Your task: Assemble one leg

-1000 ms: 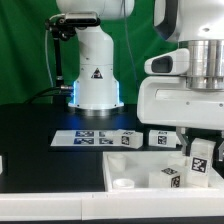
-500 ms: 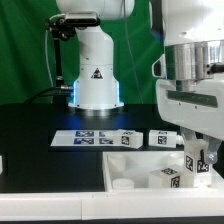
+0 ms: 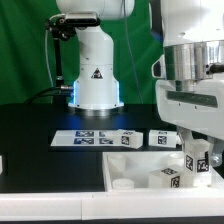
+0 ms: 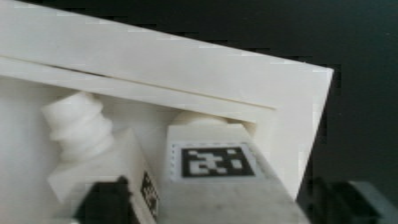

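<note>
My gripper (image 3: 199, 160) is at the exterior view's right, over the large white panel (image 3: 140, 168). It is part open around a white leg (image 3: 201, 152) with a black-and-white tag that stands nearly upright. In the wrist view the leg (image 4: 214, 165) sits between the two dark fingers (image 4: 107, 202) of my gripper (image 4: 222, 208), tag facing the camera. Another leg (image 3: 175, 177) lies on the panel close by; its ribbed peg end (image 4: 80, 130) shows in the wrist view. Two more legs (image 3: 127, 140) (image 3: 163, 137) lie on the black table behind the panel.
The marker board (image 3: 88, 137) lies on the table in front of the robot base (image 3: 95, 80). The panel has a raised rim (image 4: 178, 90) and a round hole (image 3: 123, 183) near its front. A green curtain is behind.
The gripper has opened wider, and the leg between its fingers is still nearly upright. The gripper's fingers have moved apart in the last half second.
</note>
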Available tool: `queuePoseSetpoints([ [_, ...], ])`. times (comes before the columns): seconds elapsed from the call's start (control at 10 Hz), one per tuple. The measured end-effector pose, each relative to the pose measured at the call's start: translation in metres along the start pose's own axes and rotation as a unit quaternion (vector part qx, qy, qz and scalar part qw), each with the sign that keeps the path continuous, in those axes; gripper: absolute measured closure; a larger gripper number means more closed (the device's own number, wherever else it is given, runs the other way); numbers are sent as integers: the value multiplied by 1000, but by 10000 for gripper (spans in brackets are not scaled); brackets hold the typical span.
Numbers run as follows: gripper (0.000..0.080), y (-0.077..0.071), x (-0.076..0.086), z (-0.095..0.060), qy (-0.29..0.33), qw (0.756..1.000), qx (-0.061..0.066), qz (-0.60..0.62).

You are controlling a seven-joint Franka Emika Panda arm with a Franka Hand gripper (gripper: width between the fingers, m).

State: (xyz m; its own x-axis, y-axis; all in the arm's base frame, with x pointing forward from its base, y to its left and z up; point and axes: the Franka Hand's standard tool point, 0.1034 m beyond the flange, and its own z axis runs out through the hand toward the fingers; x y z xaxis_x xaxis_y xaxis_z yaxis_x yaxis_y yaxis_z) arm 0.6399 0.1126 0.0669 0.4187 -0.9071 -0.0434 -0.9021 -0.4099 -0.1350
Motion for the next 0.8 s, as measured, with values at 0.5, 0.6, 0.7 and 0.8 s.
queuePoseSetpoints([
  [0.5, 151, 0, -10, -2, 18, 983, 12, -183],
  [0.6, 150, 0, -8, -2, 19, 979, 11, -201],
  [0.7, 150, 0, -6, -2, 23, 963, 6, -269],
  [0.8, 150, 0, -2, -3, 30, 927, -1, -374],
])
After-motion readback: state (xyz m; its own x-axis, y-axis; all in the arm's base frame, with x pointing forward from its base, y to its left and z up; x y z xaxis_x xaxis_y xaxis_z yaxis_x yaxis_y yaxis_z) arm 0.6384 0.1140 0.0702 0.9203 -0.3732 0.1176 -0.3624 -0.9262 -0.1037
